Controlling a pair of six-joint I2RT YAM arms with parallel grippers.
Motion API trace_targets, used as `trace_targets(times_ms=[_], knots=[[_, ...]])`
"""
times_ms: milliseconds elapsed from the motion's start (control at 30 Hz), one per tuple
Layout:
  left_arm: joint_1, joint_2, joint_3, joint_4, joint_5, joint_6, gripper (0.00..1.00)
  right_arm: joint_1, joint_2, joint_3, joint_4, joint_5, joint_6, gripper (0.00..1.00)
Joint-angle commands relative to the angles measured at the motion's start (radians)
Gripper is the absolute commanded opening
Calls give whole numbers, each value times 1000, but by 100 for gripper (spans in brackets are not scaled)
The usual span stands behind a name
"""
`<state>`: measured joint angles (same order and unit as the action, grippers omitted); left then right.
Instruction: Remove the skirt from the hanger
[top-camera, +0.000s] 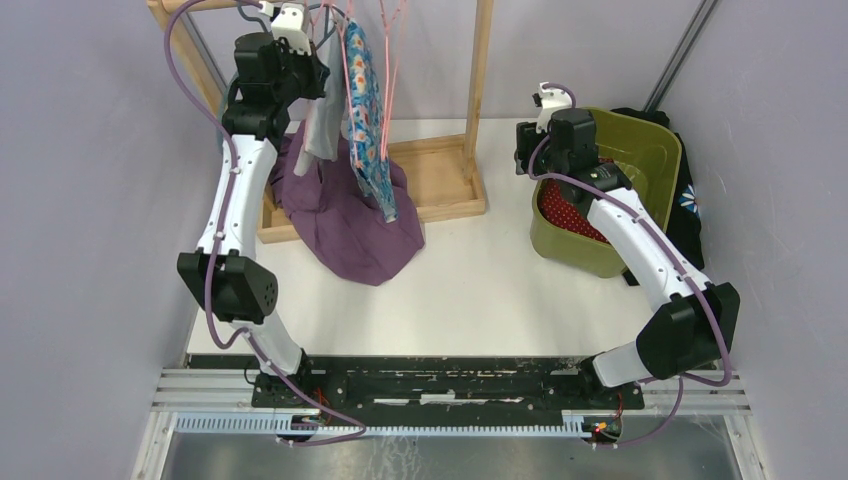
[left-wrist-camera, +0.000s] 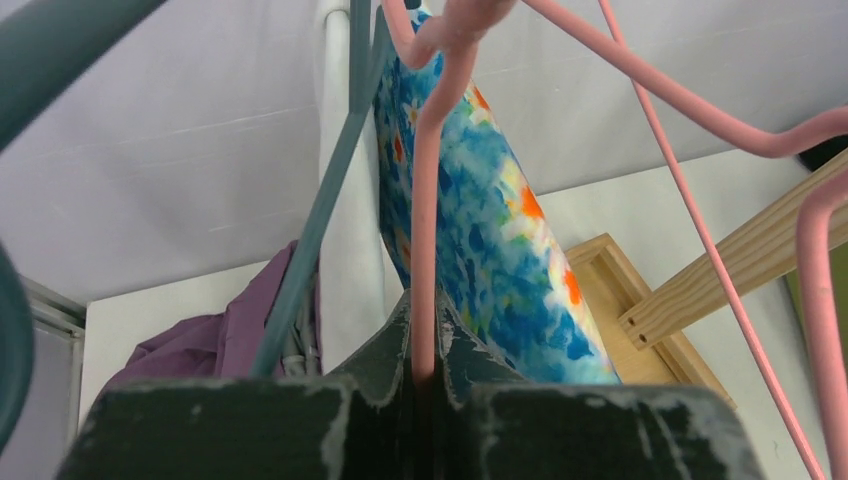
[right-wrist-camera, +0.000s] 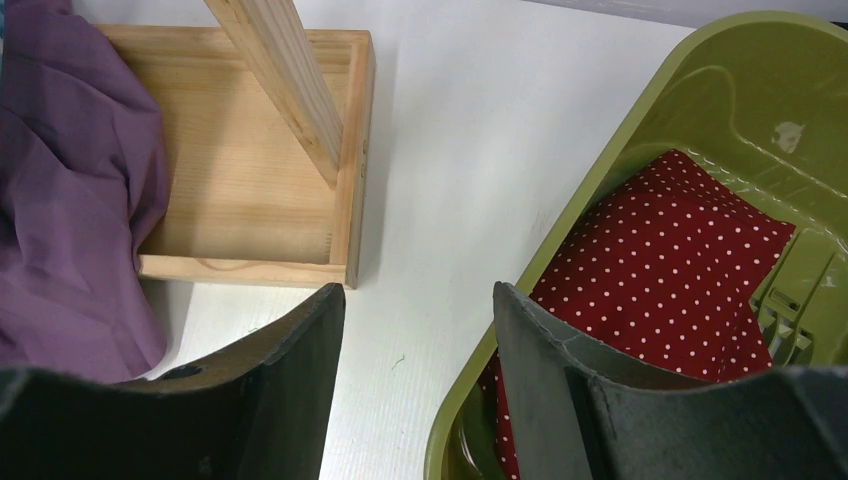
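**A:** Where is the skirt (left-wrist-camera: 480, 250)?

**B:** Hung on the pink hanger (left-wrist-camera: 428, 200), whose wire the left jaws clench. The right jaws gape, released, over the basket (right-wrist-camera: 640, 110) rim.

**A:** Risk?

**B:** A pull may unhook the hanger from the rack (top-camera: 478, 90), skirt attached.

Setting: a robotics lab, laid out as a closed test cell.
Enclosure: plain grey walls (top-camera: 90, 200) shut the cell in at 9, 12 and 3 o'clock; a bare metal post (top-camera: 685, 50) rises at 1 o'clock.
Bench: a white table (top-camera: 500, 300) forms the work surface.
Mounting: a slotted metal rail (top-camera: 200, 385) at 6 o'clock carries a black plate (top-camera: 450, 385) bearing the left arm (top-camera: 230, 200) and the right arm (top-camera: 640, 240).
Wiring: purple cables (top-camera: 207, 300) run exposed along both arms.
Props: a small wooden rack (top-camera: 477, 100) at 12 o'clock with a pink hanger (top-camera: 392, 60), a purple cloth (top-camera: 360, 230) at its foot, and a green bin (top-camera: 655, 150) at 2 o'clock; laundry items staged on a bench.
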<state>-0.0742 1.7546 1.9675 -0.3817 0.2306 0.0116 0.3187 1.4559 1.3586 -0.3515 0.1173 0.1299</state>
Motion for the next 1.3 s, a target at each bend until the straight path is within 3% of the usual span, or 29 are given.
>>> trace_targets(times_ms=[0,333,633,933,1267], knots=[[3,-26,55,3,-7,25,3,3,-13,-4,55,10,9,62],[3,-143,84,10,-23,13,3,4,1,2,57,-5,17,62],[3,-237,89,-12,52,-32,3,3,4,3,64,-37,42,61],[3,-308,-136,47,103,-72,3,3,-27,-36,77,-35,42,60],[-3,-301,-176,26,134,-69,3,2,-25,-51,75,-35,49,60]])
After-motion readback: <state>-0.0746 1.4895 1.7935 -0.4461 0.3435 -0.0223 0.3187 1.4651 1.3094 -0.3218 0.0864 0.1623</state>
